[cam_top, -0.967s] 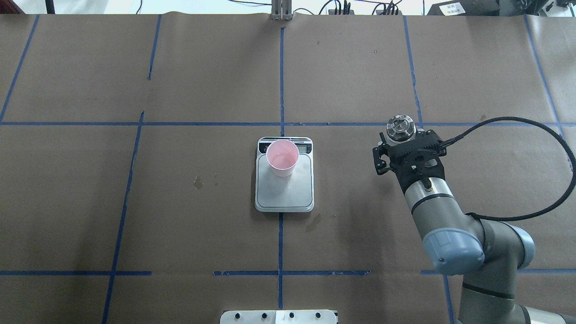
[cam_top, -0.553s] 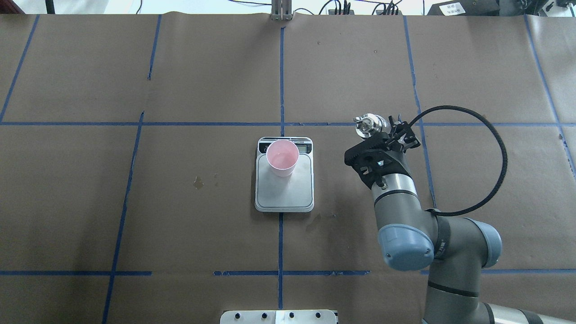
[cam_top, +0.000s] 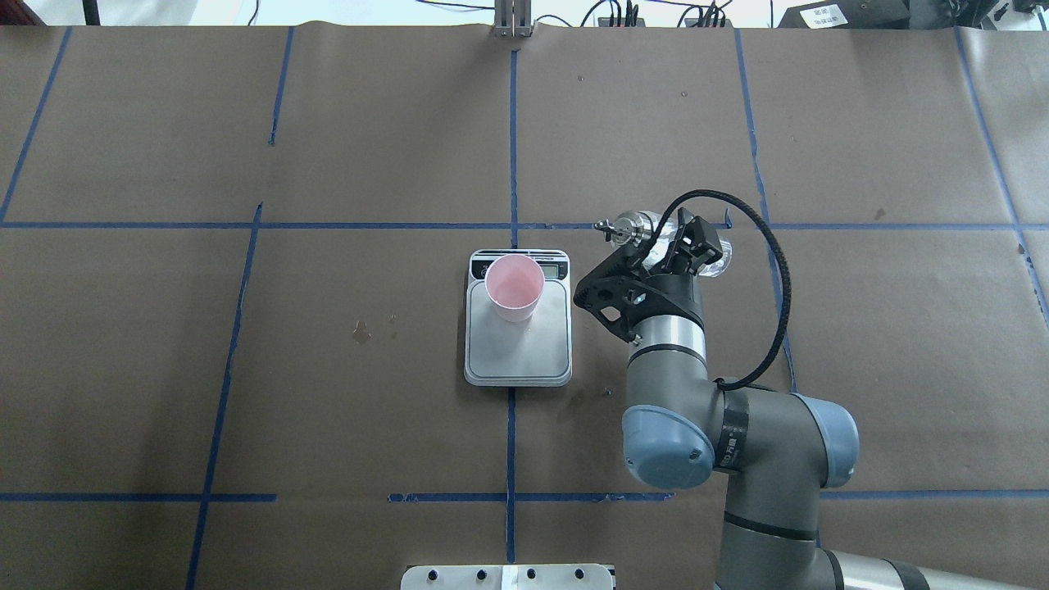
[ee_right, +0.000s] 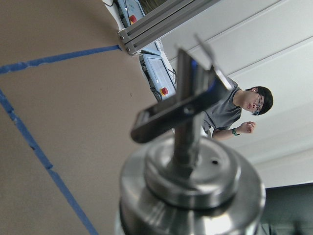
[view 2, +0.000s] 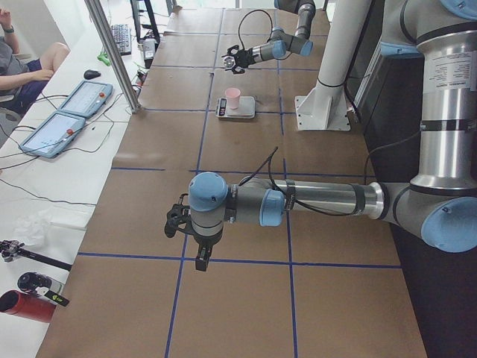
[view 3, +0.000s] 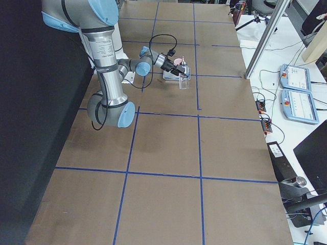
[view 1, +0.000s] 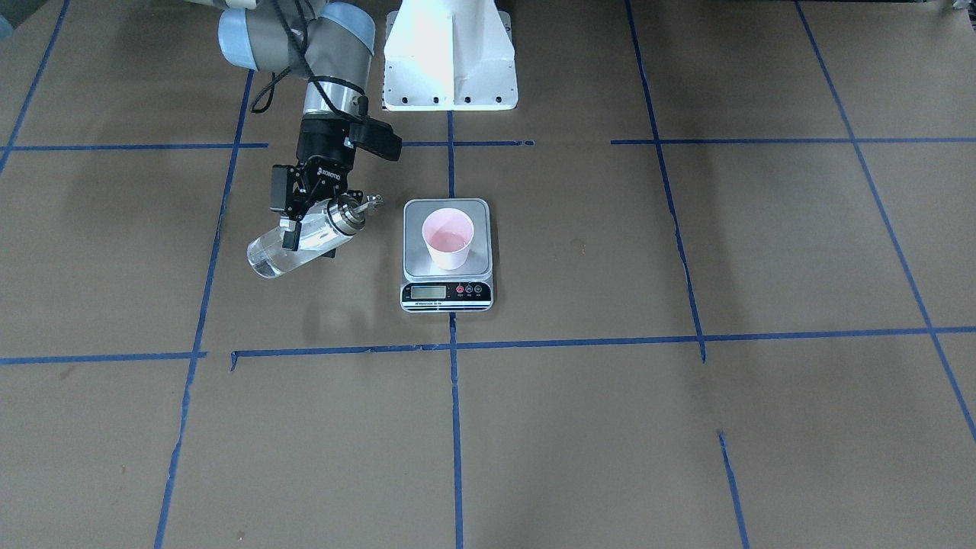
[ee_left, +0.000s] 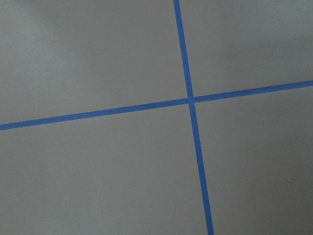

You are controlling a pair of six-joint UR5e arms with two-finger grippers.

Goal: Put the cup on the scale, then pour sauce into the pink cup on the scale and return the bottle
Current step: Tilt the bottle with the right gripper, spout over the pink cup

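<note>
The cup [cam_top: 514,285], pink inside, stands upright on the far part of the scale [cam_top: 518,352], close to its display. It also shows in the front view [view 1: 447,238] on the scale [view 1: 418,264]. My right gripper [cam_top: 678,246] is shut on the clear bottle [cam_top: 656,232], held tilted nearly flat above the table, just right of the scale. The silver pourer cap [view 1: 351,213] points toward the cup and stops short of it. The cap fills the right wrist view [ee_right: 190,181]. My left gripper [view 2: 176,221] hangs far off over bare table; I cannot tell its state.
The white robot base [view 1: 450,53] stands on the near side of the scale. Blue tape lines [cam_top: 511,147] cross the brown paper. Small dark stains [cam_top: 361,332] lie left of the scale. An operator [view 2: 22,71] and tablets [view 2: 74,101] sit beyond the table's far edge.
My right arm has swung left toward the scale with the bottle. The bottle has tipped from upright to nearly flat, its cap now pointing at the cup.
</note>
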